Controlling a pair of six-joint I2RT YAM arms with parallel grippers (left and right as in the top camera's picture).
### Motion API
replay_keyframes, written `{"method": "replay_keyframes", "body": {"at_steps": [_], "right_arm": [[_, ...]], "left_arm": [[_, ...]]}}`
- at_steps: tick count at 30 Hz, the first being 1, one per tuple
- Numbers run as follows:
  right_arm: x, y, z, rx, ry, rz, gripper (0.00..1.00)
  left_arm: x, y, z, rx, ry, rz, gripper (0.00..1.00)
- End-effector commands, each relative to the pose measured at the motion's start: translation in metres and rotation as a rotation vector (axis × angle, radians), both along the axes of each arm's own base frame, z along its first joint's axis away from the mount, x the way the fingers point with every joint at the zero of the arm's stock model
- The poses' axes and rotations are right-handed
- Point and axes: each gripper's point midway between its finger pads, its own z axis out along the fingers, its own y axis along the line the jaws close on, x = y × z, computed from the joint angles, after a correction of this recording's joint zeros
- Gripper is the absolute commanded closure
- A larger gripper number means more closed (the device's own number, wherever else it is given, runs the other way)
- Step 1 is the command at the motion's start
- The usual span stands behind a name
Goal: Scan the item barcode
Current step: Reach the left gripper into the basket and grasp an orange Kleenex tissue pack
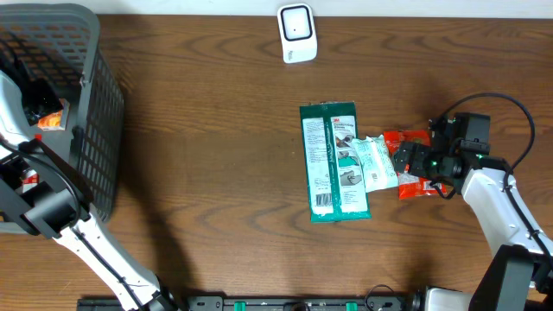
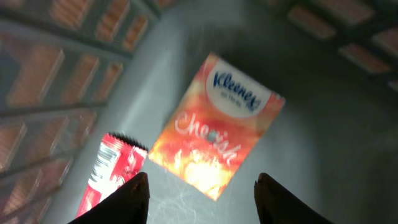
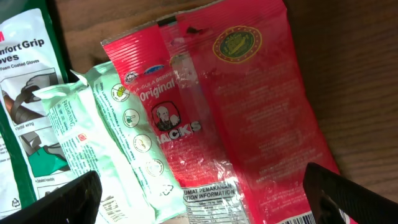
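We judge this the picking step: our left fingers (image 2: 134, 199) stand apart and empty, the Kleenex pack (image 2: 214, 124) just ahead between them in the basket (image 1: 99, 112). Our right fingers (image 3: 68, 202) gape over the red snack packet (image 3: 249, 106). Next we should lower and close squarely.

A dark slatted basket (image 1: 99, 130) is sitting at the left end of the wooden desk (image 1: 207, 173), and a red sachet (image 2: 109, 175) is lying on its floor. Near the desk's middle a green glove pack (image 1: 333, 164) is lying flat, a pale green packet (image 1: 376, 164) overlapping its right edge.
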Motion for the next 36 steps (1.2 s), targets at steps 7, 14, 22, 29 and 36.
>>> {"method": "replay_keyframes", "body": {"at_steps": [7, 14, 22, 29, 36], "right_arm": [[0.005, 0.001, 0.006, -0.007, -0.021, 0.008, 0.01], [0.005, 0.001, 0.006, -0.007, -0.021, 0.008, 0.01], [0.005, 0.001, 0.006, -0.007, -0.021, 0.008, 0.01], [0.005, 0.001, 0.006, -0.007, -0.021, 0.008, 0.01], [0.005, 0.001, 0.006, -0.007, -0.021, 0.008, 0.01]], "left_arm": [[0.006, 0.006, -0.032, -0.039, -0.002, -0.024, 0.43], [-0.014, 0.013, -0.054, -0.073, 0.036, 0.012, 0.43], [-0.022, 0.005, -0.068, -0.111, 0.061, 0.052, 0.49], [-0.012, -0.022, -0.064, -0.27, -0.01, 0.074, 0.72], [-0.012, -0.039, -0.042, -0.361, -0.047, 0.145, 0.71]]}}
